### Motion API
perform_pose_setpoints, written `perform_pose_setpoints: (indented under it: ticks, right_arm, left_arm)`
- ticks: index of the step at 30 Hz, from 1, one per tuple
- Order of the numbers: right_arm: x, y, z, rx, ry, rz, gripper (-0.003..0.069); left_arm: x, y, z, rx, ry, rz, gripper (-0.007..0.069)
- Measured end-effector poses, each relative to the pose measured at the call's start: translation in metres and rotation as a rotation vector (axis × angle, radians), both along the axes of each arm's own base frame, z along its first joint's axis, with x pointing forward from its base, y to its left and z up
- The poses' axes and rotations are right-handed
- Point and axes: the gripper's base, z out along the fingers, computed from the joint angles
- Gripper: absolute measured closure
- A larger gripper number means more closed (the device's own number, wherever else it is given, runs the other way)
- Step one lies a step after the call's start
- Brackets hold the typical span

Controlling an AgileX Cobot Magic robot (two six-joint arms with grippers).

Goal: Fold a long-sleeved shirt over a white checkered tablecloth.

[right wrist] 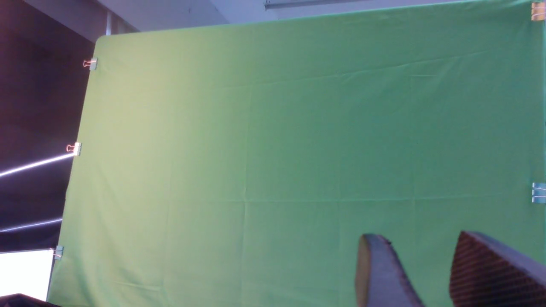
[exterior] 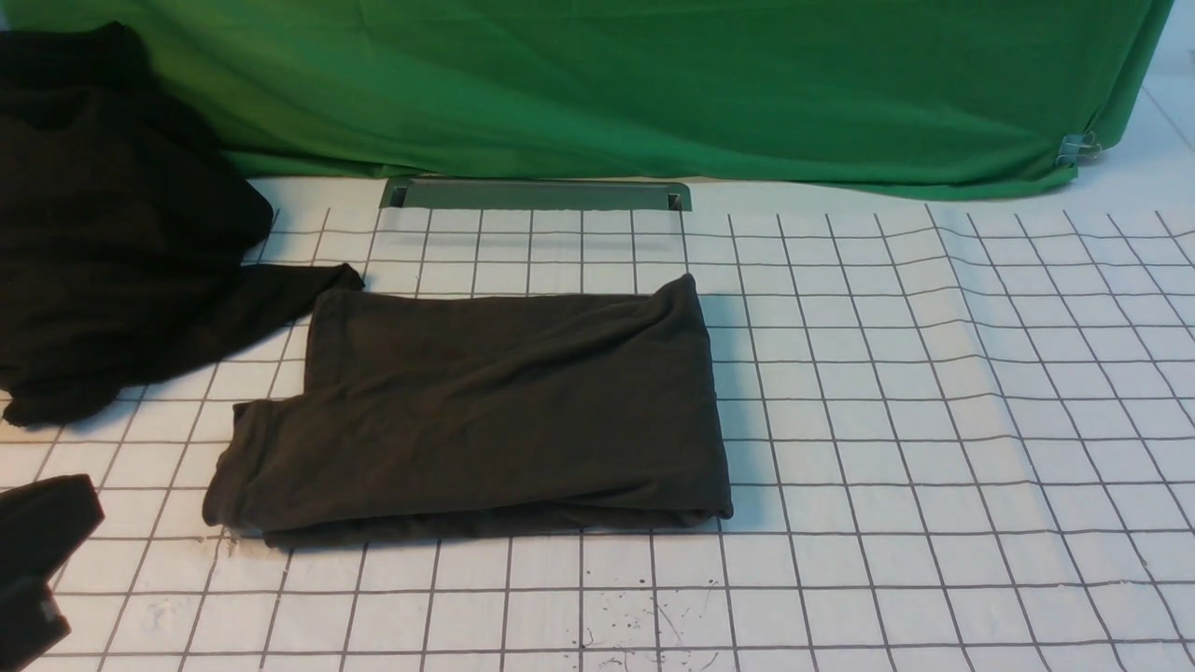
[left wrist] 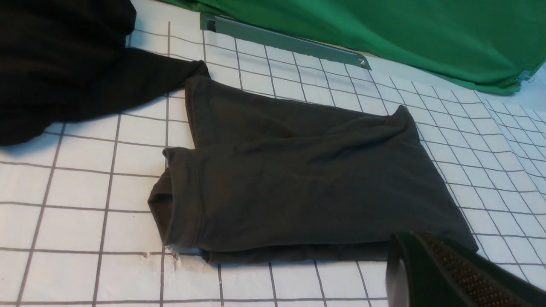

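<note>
The long-sleeved shirt (exterior: 485, 411) lies folded into a rough rectangle on the white checkered tablecloth (exterior: 934, 420), left of centre. Its print and neck label are hidden. In the left wrist view the shirt (left wrist: 298, 183) lies flat on the tablecloth (left wrist: 85, 179). My left gripper (left wrist: 409, 238) is raised well above the table, left of the shirt, fingers together and holding nothing. A dark part of the left arm (exterior: 37, 551) shows at the front view's lower left edge. My right gripper (right wrist: 418, 236) is raised, facing the green backdrop, fingers apart and empty.
A blacker plain heap of cloth (exterior: 112, 215) sits at the far left, one flap reaching the shirt's far corner. Green cloth (exterior: 653, 84) hangs along the back, held by a clip (exterior: 1074, 147). A grey metal slot (exterior: 537, 194) lies at its foot.
</note>
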Motion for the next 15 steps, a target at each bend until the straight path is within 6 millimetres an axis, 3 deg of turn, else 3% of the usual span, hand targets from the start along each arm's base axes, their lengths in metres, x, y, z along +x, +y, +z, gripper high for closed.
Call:
perform_pose_setpoints:
  ticks: [8,13,15]
  right_arm:
    - [0.000,0.000,0.000,0.001,0.000,0.001,0.0415]
    - [0.000,0.000,0.000,0.001,0.000,0.001,0.0415]
    - [0.000,0.000,0.000,0.002,0.000,0.001,0.0415]
  left_arm:
    - [0.001,0.006,0.000,0.173,-0.041,0.006,0.0622]
    - [-0.006,0.010,-0.002,0.251,-0.207,0.027,0.0622]
    - [-0.014,0.011,-0.019,0.303,-0.329,0.043,0.0622]
